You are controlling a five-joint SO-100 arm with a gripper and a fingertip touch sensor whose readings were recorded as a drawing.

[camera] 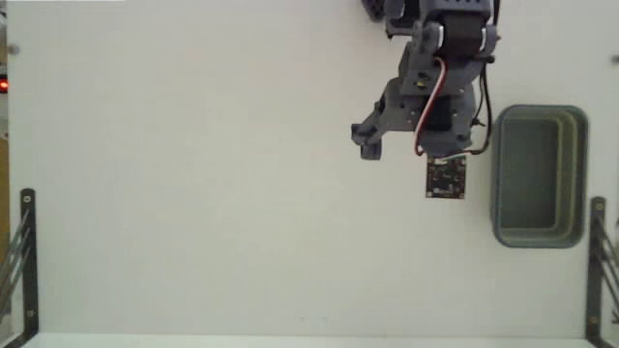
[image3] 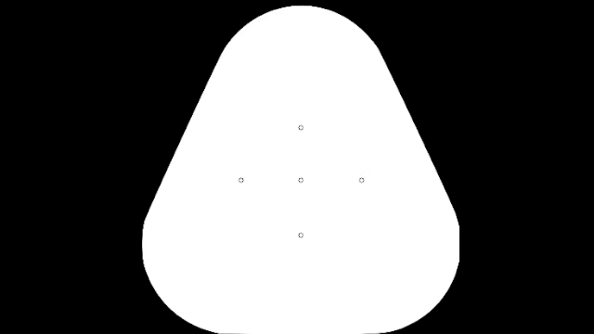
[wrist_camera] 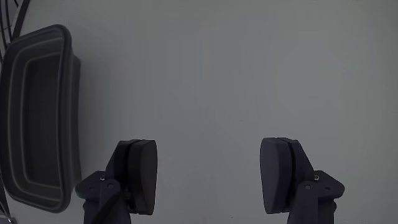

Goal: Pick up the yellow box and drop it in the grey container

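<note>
Fixed view: arm near the desk's top right, jaws spread and holding nothing, no yellow box to be seen.

Going left to right in the fixed view, most of the white desk lies bare, then comes the arm reaching down from the top edge with its gripper near the top right, and last the grey container against the right edge, its floor looking bare. Wrist view puts the grey container at the left and the gripper wide apart over plain desk, which the fixed view cannot show so clearly. The yellow box appears in neither view; it may be hidden under the arm, I cannot tell. Judging by this, the pick-up and the drop both remain.
</note>
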